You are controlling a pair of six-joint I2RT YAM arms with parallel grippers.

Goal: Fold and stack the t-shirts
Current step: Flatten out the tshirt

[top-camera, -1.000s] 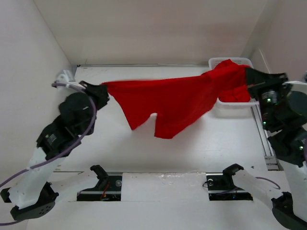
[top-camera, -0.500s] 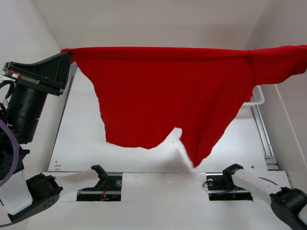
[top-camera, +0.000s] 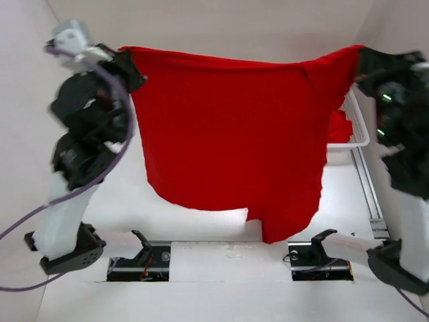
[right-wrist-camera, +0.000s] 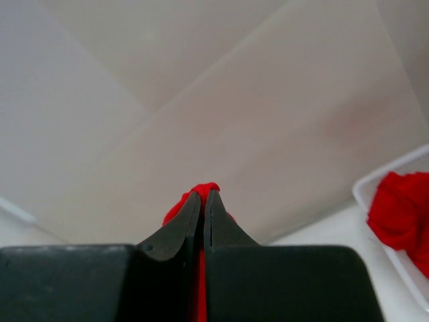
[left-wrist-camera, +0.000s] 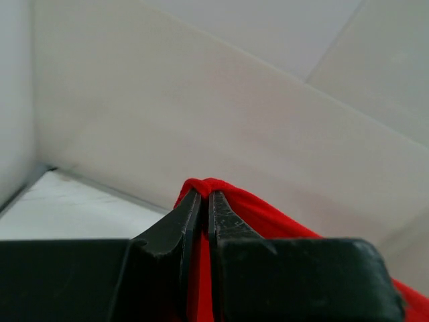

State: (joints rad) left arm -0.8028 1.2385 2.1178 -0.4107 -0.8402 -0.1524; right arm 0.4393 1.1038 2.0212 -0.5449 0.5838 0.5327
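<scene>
Top external view, from the left: the left gripper (top-camera: pixel 129 59) is raised high, clenched on one top corner of a plain bright red short-sleeved cloth t-shirt (top-camera: pixel 228 127). The shirt hangs as a broad sheet between the two arms, pulled fairly taut along its upper edge. Its uneven lower edge dangles loose over the white table (top-camera: pixel 114 201); whether it touches the table cannot be told. At the right, the right gripper (top-camera: pixel 358 57) pinches the opposite top corner. Below it, near the right wall, a white plastic mesh basket (top-camera: pixel 360 131) holds a bunched heap of red cloth (top-camera: pixel 338 126), partly hidden behind the hanging shirt.

The shirt looks light, soft and limp. It will likely sag and swing wherever it is unsupported, and a thin pinch could slip. Corners and seams seem the safest holds, and lowering it flat should keep it from bunching.

Only the top view shows the shirt's spread and its hanging edge. The left wrist view shows instead its jaws closed on a small fold of red cloth poking past the tips. The right wrist view shows the same grip, plus a corner of the basket with red cloth inside.
</scene>
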